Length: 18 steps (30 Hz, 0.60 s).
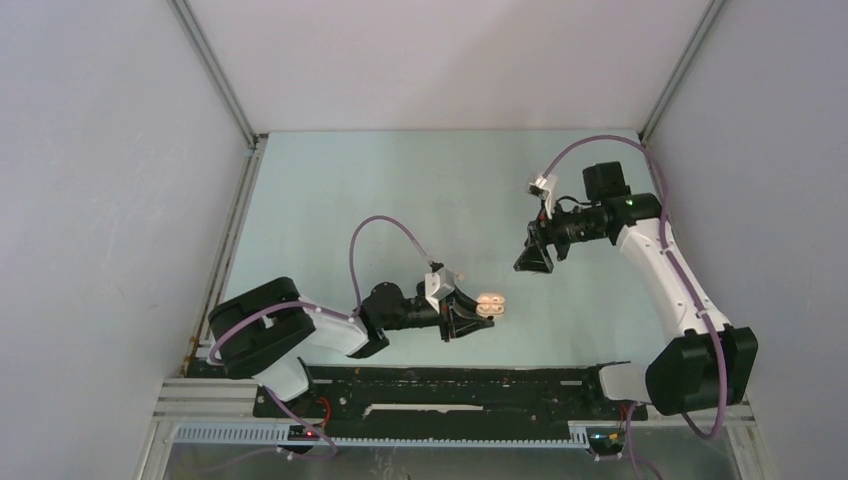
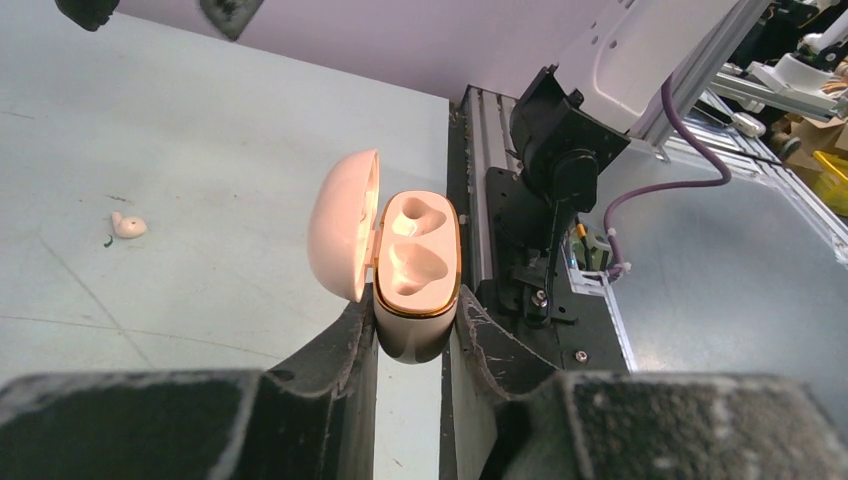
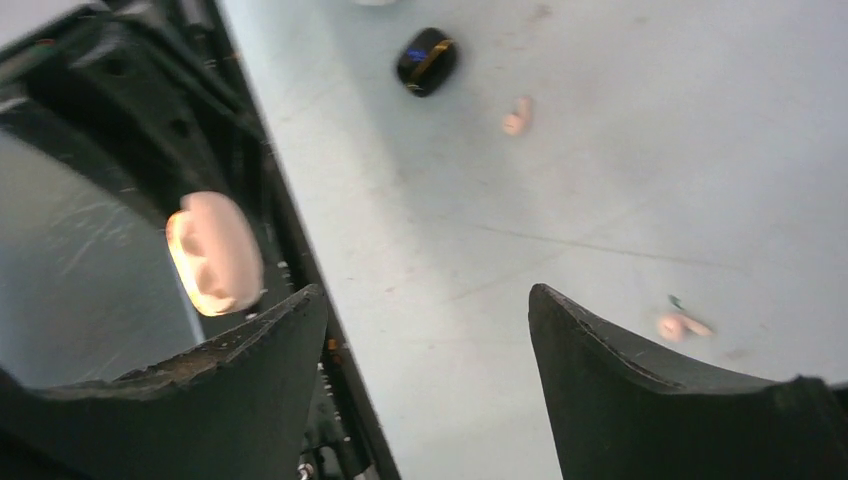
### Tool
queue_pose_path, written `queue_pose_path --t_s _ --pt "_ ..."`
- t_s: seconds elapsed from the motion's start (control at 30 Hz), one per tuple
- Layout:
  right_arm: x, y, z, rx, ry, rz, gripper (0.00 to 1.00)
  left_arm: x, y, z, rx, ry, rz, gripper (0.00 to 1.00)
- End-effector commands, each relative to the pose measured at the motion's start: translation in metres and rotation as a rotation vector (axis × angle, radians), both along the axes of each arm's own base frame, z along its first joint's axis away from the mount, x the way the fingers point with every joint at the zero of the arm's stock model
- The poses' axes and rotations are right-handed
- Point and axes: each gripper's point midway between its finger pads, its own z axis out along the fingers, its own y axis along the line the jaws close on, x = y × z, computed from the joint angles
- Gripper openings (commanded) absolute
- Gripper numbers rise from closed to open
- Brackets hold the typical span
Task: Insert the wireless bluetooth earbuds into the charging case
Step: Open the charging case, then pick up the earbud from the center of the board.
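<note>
Left pincer (image 2: 412, 308) clamps the open, empty case (image 2: 418, 262); an earbud (image 2: 128, 226) lies apart from it on the desk (image 2: 200, 120); right pincer (image 3: 428, 300) spread wide.

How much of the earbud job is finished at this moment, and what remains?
Done: the charging case is open, with its lid up. In hand: the left gripper clamps it between its fingers, and both wells look empty. Left: nearly everything. The right gripper is open and holds nothing. A pink earbud and a second earbud lie loose on the table, neither seated yet.
</note>
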Motion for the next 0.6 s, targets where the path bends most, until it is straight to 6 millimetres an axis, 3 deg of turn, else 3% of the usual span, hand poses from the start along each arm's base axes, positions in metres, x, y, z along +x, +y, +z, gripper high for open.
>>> queue_pose_path --t_s 0.0,0.1,0.17,0.23,0.37,0.5,0.57 --pt "0.054 -0.033 0.002 -0.133 -0.173 -0.281 0.79 -0.001 0.005 0.025 -0.070 -0.038 0.015 0.00" --pt "0.086 -0.074 -0.002 -0.221 -0.265 -0.513 0.97 -0.001 0.009 0.019 -0.075 -0.048 0.029 0.00" --pt "0.103 -0.112 -0.003 -0.177 -0.256 -0.709 1.00 0.000 0.011 0.017 -0.081 -0.046 0.040 0.00" --pt "0.112 -0.137 -0.011 -0.097 -0.171 -0.847 1.00 -0.003 0.008 0.027 -0.097 -0.036 0.021 0.00" --pt "0.107 -0.151 -0.031 0.017 -0.004 -0.845 0.98 -0.003 0.009 0.027 -0.076 -0.053 0.029 0.00" --pt "0.095 -0.150 -0.036 -0.053 -0.094 -0.805 0.90 -0.005 0.011 0.023 -0.063 -0.054 0.020 0.00" --pt "0.088 -0.140 -0.040 -0.108 -0.172 -0.749 0.87 -0.005 0.012 0.020 -0.054 -0.058 0.022 0.00"
